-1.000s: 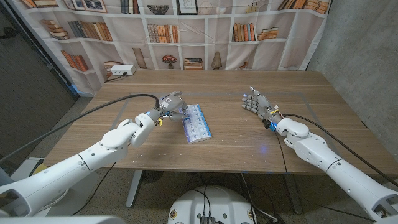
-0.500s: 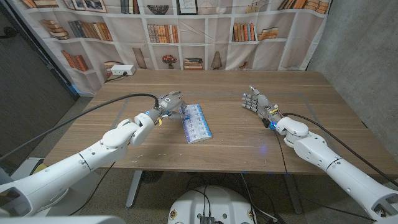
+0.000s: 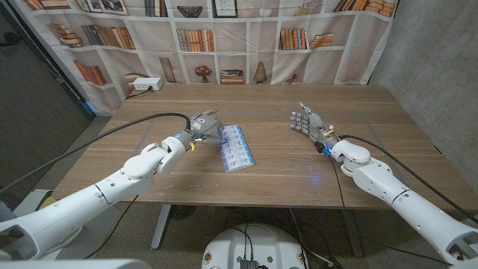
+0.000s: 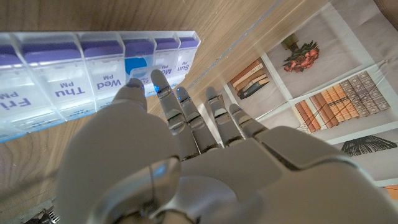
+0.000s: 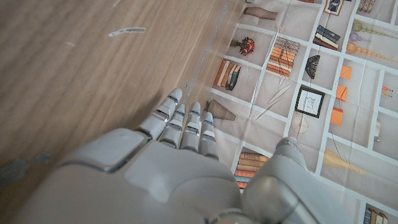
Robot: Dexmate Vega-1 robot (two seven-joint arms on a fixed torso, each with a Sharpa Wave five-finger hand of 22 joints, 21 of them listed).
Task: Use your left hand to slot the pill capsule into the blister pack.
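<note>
My left hand sits at the far end of the weekly pill organiser — the task calls it a blister pack, but what I see is a white tray with purple lids marked Fri, Thu, Wed, Mon and Sun PM. In the left wrist view the hand reaches over those lids, fingertips close together and touching or just above the Tue cell. Under them that cell shows bright blue with something pale in it, where its neighbours show purple lids. I cannot tell whether that pale bit is the pill capsule, or whether my fingers are pinching anything, so I cannot say if this hand is gripping or empty.

From the head camera the organiser lies on the wooden tabletop just to the right of my left hand, its long side running away from the hand toward the near edge of the tabletop.

My right hand is well apart from the organiser, far off to the other side — it stands raised on its edge with the fingers straight and side by side, holding nothing. The right wrist view shows the same hand, fingers extended over bare wood toward the bookshelf backdrop
</note>
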